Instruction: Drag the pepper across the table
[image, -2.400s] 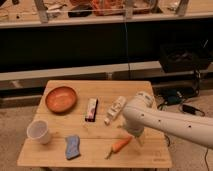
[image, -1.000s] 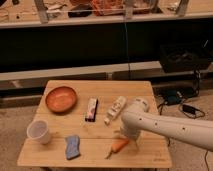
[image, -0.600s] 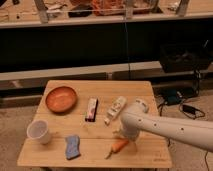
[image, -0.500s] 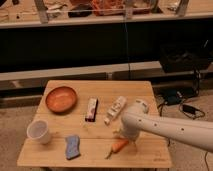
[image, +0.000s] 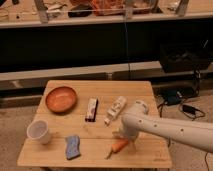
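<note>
The pepper (image: 119, 146), small, slim and orange with a thin pale stem tip pointing left, lies near the front edge of the light wooden table (image: 100, 89), right of centre. My white arm reaches in from the right. The gripper (image: 122, 134) hangs low just above and behind the pepper's right end, open; the wrist hides whether it touches the pepper.
A white tube-like bottle (image: 116, 109) lies just behind the gripper, a dark snack bar (image: 91, 109) left of it. An orange-brown bowl (image: 61, 98) sits at the back left, a white cup (image: 39, 131) front left, and a blue sponge (image: 73, 147) near the front edge. Cables lie on the floor to the right.
The arm has lowered and shifted slightly left over the pepper since the earliest frame. In the last second it has barely moved, and the pepper lies about where it did.
</note>
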